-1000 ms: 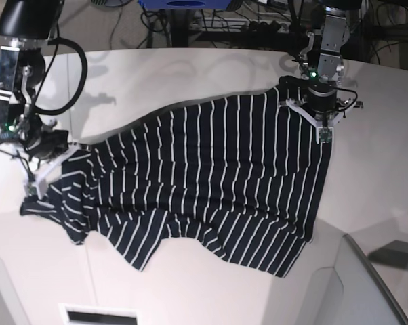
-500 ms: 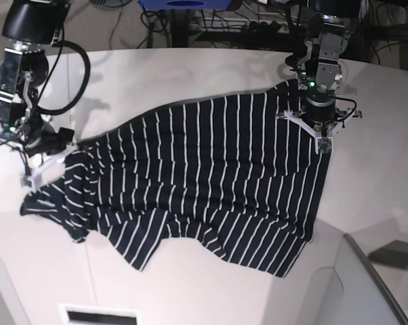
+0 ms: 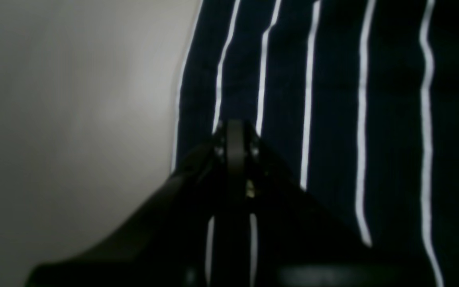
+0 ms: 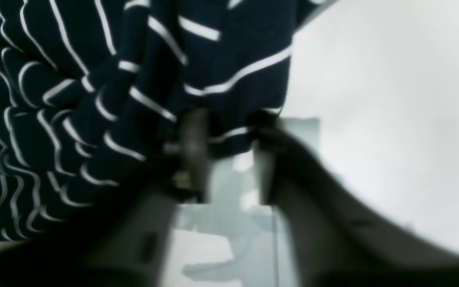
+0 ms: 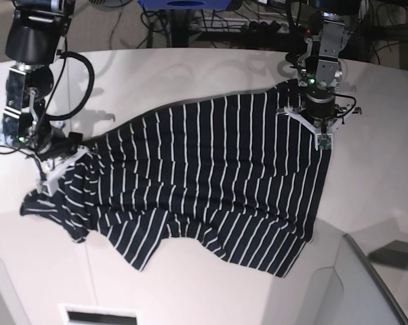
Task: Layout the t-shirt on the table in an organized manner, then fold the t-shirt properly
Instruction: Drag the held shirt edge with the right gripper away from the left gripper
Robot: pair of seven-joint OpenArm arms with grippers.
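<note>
Left gripper (image 5: 324,139) sits on the far corner of the t-shirt (image 5: 211,183), at the right of the base view; its wrist view shows the fingers (image 3: 234,151) pressed together with striped cloth directly under them, and whether any fabric is pinched between them I cannot tell. Right gripper (image 5: 49,177), at the left of the base view, has its fingers (image 4: 191,151) a little apart with a bunched fold of the shirt hanging across the tips; whether it truly clamps the cloth is unclear through the blur. The shirt lies spread on the off-white surface (image 5: 190,74), smooth toward the left gripper, rumpled and folded over near the right one. Beyond the far edge are cables (image 5: 258,27) and a blue object (image 5: 184,4). A grey panel (image 5: 377,284) rises at the near right corner.
</note>
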